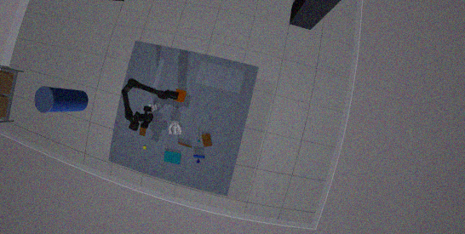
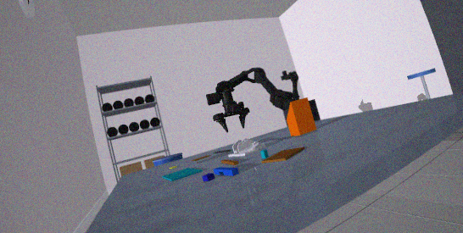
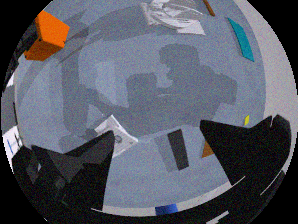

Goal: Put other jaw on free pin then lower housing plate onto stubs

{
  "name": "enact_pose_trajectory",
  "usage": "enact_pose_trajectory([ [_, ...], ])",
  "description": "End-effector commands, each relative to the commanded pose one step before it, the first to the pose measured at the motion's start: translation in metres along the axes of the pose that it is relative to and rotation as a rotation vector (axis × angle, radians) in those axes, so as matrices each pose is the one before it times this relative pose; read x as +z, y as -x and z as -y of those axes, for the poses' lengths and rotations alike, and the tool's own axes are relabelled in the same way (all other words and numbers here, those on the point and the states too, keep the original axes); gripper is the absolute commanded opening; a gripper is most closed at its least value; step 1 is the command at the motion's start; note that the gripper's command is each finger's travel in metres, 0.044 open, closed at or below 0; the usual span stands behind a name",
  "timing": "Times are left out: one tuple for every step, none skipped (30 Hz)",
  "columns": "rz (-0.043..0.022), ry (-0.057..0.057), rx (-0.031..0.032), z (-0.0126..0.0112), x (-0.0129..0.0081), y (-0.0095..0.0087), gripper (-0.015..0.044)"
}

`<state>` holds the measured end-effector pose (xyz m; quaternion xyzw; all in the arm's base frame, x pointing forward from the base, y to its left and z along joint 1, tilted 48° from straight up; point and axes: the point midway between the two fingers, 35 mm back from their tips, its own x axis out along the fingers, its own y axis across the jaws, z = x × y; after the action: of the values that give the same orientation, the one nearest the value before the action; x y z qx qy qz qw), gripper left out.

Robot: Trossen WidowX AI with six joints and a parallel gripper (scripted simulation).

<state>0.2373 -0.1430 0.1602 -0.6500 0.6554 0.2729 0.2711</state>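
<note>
The white gear assembly [image 1: 175,128] [image 2: 246,146] [image 3: 175,15] stands on the table, its two curved jaws side by side on its base. Whether both jaws sit on their pins and the teeth mesh is too small to tell. A small white plate with a hole [image 1: 153,107] [image 3: 125,142], seemingly the housing plate, lies apart from the assembly on the table, close to the arm; in the wrist view it is partly behind the left finger. My gripper [image 2: 235,129] [image 3: 158,129] is open and empty, above the table, to the side of the assembly, with the plate below near its left fingertip.
An orange block [image 1: 181,95] [image 2: 302,117] [image 3: 50,37] stands near the arm's base. A dark strip [image 3: 178,150] lies below between the fingers. A teal sheet [image 1: 172,157] [image 2: 182,174] [image 3: 241,40], a brown slab [image 1: 206,139] [image 2: 284,155] and a blue piece [image 2: 225,171] lie around the assembly.
</note>
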Motion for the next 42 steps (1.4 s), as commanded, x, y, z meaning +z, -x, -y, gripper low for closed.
enact_pose_trajectory([
  [-0.01210,0.1099,0.00731,-0.01461,-0.01261,0.00122,0.0440],
  [-0.00205,0.0270,0.00101,-0.00362,-0.00269,0.00040,0.0440],
  [-0.00209,0.0271,0.00113,-0.00372,-0.00253,0.00041,0.0440],
  [-0.00212,0.0271,0.00124,-0.00382,-0.00235,0.00041,0.0440],
  [-0.00215,0.0271,0.00137,-0.00391,-0.00218,0.00042,0.0440],
  [-0.00217,0.0271,0.00149,-0.00399,-0.00200,0.00043,0.0440],
  [-0.00218,0.0271,0.00162,-0.00406,-0.00182,0.00043,0.0440],
  [-0.00219,0.0271,0.00175,-0.00412,-0.00164,0.00044,0.0440],
  [-0.00219,0.0271,0.00188,-0.00418,-0.00146,0.00045,0.0440],
  [-0.00218,0.0271,0.00202,-0.00423,-0.00127,0.00045,0.0440],
  [-0.00217,0.0272,0.00216,-0.00426,-0.00108,0.00046,0.0440],
  [-0.00215,0.0272,0.00230,-0.00429,-0.00089,0.00047,0.0440],
  [-0.00212,0.0272,0.00244,-0.00432,-0.00070,0.00047,0.0440],
  [-0.00208,0.0272,0.00258,-0.00433,-0.00051,0.00048,0.0440],
  [-0.00204,0.0272,0.00272,-0.00433,-0.00032,0.00049,0.0440],
  [-0.00165,0.0226,0.00236,-0.00359,-0.00012,0.00041,0.0440],
  [-0.00097,0.0136,0.00147,-0.00215,0.00000,0.00025,0.0440],
  [-0.00032,0.0045,0.00050,-0.00072,0.00001,0.00008,0.0440],
  [0.00000,0.0000,0.00000,0.00000,0.00000,0.00000,0.0440],
  [0.00000,0.0000,0.00000,0.00000,0.00000,0.00000,0.0440],
  [0.00000,0.0000,0.00000,0.00000,0.00000,0.00000,0.0440],
  [0.00000,0.0000,0.00000,0.00000,0.00000,0.00000,0.0440],
  [0.00000,0.0000,0.00000,0.00000,0.00000,0.00000,0.0440],
  [0.00028,-0.0001,-0.00012,0.00015,-0.00003,-0.00164,0.0440],
  [0.00063,-0.0003,-0.00028,0.00037,-0.00008,-0.00492,0.0440],
  [0.00032,-0.0004,-0.00020,0.00031,-0.00012,-0.00820,0.0440],
  [-0.00086,-0.0001,0.00031,-0.00015,-0.00010,-0.01019,0.0440],
  [-0.00166,0.0002,0.00076,-0.00055,-0.00002,-0.00814,0.0440],
  [-0.00140,0.0002,0.00070,-0.00051,0.00003,-0.00486,0.0440],
  [-0.00053,0.0001,0.00028,-0.00020,0.00002,-0.00162,0.0440],
  [0.00000,0.0000,0.00000,0.00000,0.00000,0.00000,0.0440],
  [0.00000,0.0000,0.00000,0.00000,0.00000,0.00000,0.0440],
  [0.00000,0.0000,0.00000,0.00000,0.00000,0.00000,0.0440],
  [0.00000,0.0000,0.00000,0.00000,0.00000,0.00000,0.0440],
  [0.00000,0.0000,0.00000,0.00000,0.00000,0.00000,0.0440],
  [0.00000,0.0000,0.00000,0.00000,0.00000,0.00000,0.0440],
  [0.00000,0.0000,0.00000,0.00000,0.00000,0.00000,0.0440],
  [0.00000,0.0000,0.00000,0.00000,0.00000,0.00000,0.0440],
  [0.00001,0.0000,0.00000,0.00001,-0.00001,-0.00024,0.0440],
  [0.00004,0.0000,0.00000,0.00004,-0.00002,-0.00073,0.0440],
  [0.00005,0.0000,0.00001,0.00006,-0.00002,-0.00122,0.0440],
  [0.00005,0.0000,0.00002,0.00006,-0.00003,-0.00155,0.0440],
])
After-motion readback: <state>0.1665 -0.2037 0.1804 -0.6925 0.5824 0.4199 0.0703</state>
